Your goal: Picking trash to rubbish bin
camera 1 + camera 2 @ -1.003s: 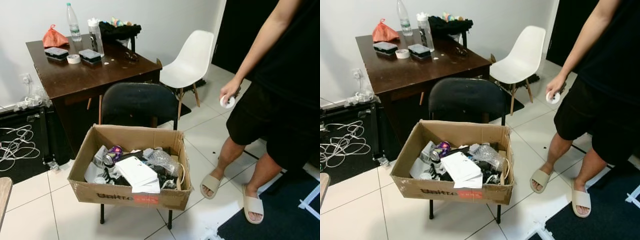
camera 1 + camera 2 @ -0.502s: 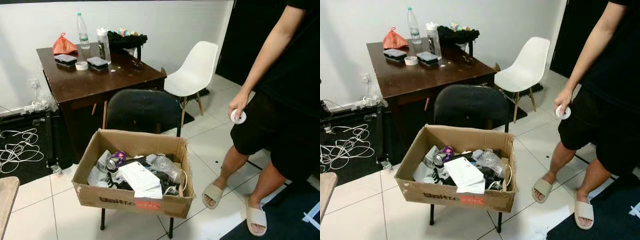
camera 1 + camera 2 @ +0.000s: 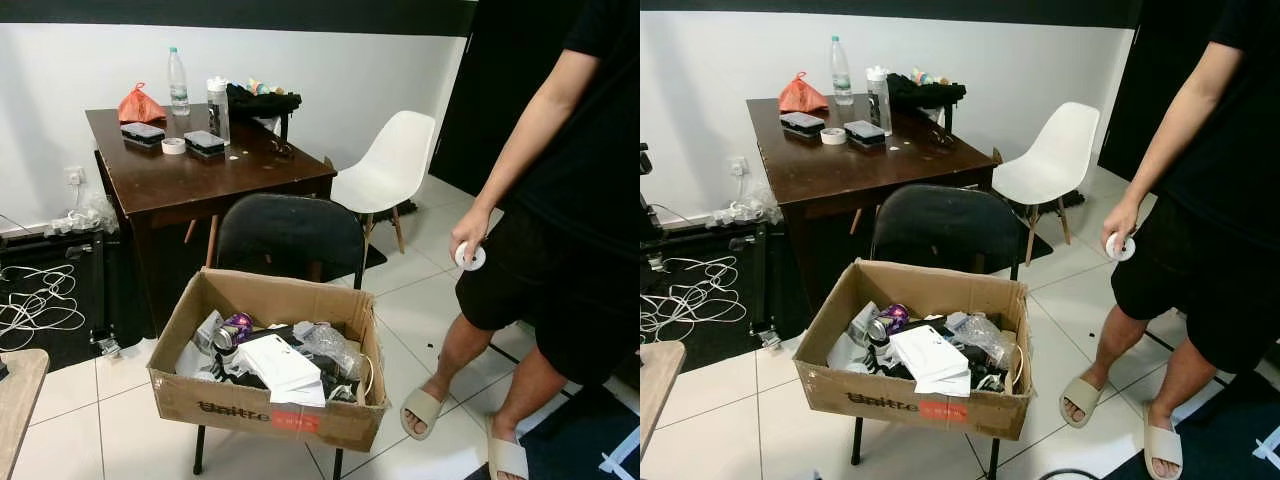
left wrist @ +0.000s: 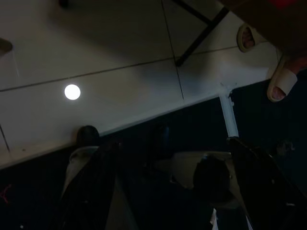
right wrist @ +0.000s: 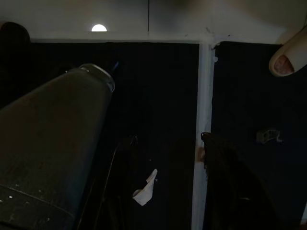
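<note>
Cardboard box (image 3: 268,417) of trash (image 3: 275,352) sits on black chair (image 3: 290,235), well apart from both low-hanging arms. Left gripper (image 4: 168,191) open over tiles; right gripper (image 5: 158,182) open over dark mat (image 5: 158,86), scrap of paper (image 5: 145,190) there.

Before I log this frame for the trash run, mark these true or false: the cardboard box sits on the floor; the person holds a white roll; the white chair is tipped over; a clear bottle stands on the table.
1. The cardboard box sits on the floor. False: it rests on the black chair.
2. The person's hand holds a white roll. True.
3. The white chair is tipped over. False: it stands upright.
4. A clear bottle stands on the table. True.
</note>
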Motion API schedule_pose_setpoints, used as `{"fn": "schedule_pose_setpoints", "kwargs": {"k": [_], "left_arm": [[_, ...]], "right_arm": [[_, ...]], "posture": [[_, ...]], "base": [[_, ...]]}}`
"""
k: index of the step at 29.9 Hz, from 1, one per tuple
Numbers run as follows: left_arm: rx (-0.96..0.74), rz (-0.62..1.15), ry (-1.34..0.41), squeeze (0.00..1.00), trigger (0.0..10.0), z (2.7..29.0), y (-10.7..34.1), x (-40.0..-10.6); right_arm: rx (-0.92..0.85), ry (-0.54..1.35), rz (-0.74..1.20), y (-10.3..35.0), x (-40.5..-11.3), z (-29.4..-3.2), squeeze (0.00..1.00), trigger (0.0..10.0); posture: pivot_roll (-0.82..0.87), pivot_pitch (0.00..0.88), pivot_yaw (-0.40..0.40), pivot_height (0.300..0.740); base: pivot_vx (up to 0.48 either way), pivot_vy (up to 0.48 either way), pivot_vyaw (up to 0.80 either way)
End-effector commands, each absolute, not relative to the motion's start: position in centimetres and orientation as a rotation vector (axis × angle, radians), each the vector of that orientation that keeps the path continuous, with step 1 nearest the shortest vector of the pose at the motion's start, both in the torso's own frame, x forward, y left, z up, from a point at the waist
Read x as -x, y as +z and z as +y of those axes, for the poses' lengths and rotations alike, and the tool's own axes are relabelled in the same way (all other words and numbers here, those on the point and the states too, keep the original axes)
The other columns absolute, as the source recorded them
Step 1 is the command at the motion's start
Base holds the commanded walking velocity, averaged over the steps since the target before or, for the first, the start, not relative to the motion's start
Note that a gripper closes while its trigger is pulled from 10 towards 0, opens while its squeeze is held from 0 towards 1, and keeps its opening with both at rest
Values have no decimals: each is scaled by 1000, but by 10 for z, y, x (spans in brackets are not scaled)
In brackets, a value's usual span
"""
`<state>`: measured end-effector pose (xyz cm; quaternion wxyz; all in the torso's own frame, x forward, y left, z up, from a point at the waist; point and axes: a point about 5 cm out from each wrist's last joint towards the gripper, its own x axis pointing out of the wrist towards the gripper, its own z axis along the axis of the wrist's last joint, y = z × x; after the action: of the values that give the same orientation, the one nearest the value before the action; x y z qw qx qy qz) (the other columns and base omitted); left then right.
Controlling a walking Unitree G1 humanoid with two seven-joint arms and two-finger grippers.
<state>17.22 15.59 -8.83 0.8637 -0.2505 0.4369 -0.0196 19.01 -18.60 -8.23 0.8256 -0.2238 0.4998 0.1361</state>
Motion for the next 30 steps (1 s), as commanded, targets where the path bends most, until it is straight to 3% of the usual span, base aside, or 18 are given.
{"fn": "schedule_pose_setpoints", "kwargs": {"k": [1, 10, 30], "left_arm": [[533, 937, -37, 0, 10000, 149, -90, -169], [528, 950, -57, 0, 10000, 142, -90, -171], [501, 1003, -73, 0, 10000, 144, -98, -151]], "right_arm": [[488, 285, 1082, -82, -189, -191, 0, 10000], [511, 290, 1092, -83, -186, -197, 0, 10000], [536, 283, 1143, -91, -168, -201, 0, 10000]], "posture": [[-43, 0, -62, 740], [-46, 0, -70, 740], [-58, 0, -36, 740]], "base": [[0, 0, 0], [0, 0, 0], [-285, 0, 0]]}}
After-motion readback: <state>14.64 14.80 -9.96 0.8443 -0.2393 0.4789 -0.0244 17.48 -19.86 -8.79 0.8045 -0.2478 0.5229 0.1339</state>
